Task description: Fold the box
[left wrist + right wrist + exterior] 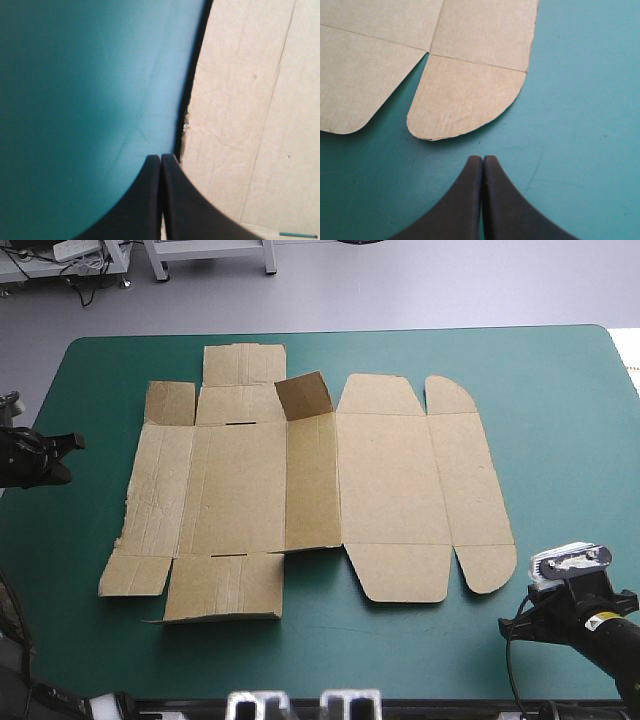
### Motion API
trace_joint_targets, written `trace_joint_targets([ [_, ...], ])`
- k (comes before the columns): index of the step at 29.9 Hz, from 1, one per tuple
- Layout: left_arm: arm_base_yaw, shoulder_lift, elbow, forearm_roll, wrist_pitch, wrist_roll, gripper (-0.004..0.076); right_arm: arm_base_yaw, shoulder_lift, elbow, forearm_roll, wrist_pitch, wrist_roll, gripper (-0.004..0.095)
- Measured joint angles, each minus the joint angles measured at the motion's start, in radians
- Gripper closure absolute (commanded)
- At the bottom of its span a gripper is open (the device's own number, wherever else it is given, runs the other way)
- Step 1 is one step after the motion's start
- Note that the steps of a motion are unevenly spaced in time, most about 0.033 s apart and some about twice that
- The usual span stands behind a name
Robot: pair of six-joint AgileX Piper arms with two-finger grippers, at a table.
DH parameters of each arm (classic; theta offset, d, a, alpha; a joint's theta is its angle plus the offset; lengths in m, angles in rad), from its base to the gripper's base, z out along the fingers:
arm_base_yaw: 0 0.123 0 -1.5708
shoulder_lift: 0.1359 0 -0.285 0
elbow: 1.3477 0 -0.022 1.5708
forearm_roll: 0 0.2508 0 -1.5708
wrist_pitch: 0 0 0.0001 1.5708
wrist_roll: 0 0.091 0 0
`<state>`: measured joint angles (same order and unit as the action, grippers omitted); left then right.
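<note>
1. High view: The box [300,490] lay spread flat across the middle of the table [560,370], all panels down except one small flap [303,395] standing up toward the far edge. My left gripper [62,445] was moving at the table's left edge, just beside the board. My right arm sat by the near right corner, and I could not make out its fingers from here. I judged the folding not yet begun.

2. Left wrist view: The left gripper's fingers were pressed together into one point and held nothing. The tip hung well above the table, short of the box's left edge, where the board met the teal-green cover [75,100]. It did not touch the board. To raise this side panel well, I judged I would need to part the fingers first. Then I would slip one under the edge and pinch near the middle of the panel, so that it bent along its scored line and not across a worn spot.

3. Right wrist view: The right gripper [483,159] was likewise closed tight and empty. The rounded flap [465,100] at the box's near right end lay just ahead of it, with bare cover between them. I reckoned this arm would serve best pressing the sheet down while the left one lifted, or the whole sheet might slide.
</note>
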<state>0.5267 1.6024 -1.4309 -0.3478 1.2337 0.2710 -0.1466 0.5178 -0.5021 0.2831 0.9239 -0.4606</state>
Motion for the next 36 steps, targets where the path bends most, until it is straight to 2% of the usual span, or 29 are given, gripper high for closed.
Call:
trace_joint_targets([
  [3, 0.021, 0.039, 0.0, -0.066, -0.002, 0.071, 0.0734, 0.0, 0.0, 0.001, 0.0, -0.001, 0.0, 0.0932],
  [9, 0.022, 0.123, 0.0, -0.097, -0.004, 0.109, 0.0733, 0.0, 0.0, 0.003, -0.001, -0.004, 0.0, 0.0932],
  [12, 0.022, 0.163, 0.0, -0.079, -0.006, 0.112, 0.0699, 0.0, 0.0, 0.003, -0.001, -0.004, 0.0, 0.0932],
  [15, 0.022, 0.192, 0.007, -0.061, -0.012, 0.112, 0.058, 0.0, 0.0, 0.003, -0.002, -0.005, 0.0, 0.0932],
  [17, 0.022, 0.204, 0.02, -0.058, -0.014, 0.112, 0.0448, 0.0, 0.0, 0.003, -0.002, -0.007, 0.0, 0.0932],
  [20, 0.022, 0.223, 0.058, -0.065, -0.018, 0.112, 0.0312, 0.0, 0.0, 0.004, -0.002, -0.007, 0.0, 0.0932],
  [29, 0.022, 0.246, 0.141, -0.136, -0.026, 0.113, 0.0305, 0.0, -0.001, 0.004, -0.002, -0.007, 0.0, 0.0932],
  [36, 0.02, 0.227, 0.213, -0.207, -0.047, 0.176, 0.0305, 0.0, -0.001, 0.004, -0.002, -0.007, 0.0, 0.0932],
])
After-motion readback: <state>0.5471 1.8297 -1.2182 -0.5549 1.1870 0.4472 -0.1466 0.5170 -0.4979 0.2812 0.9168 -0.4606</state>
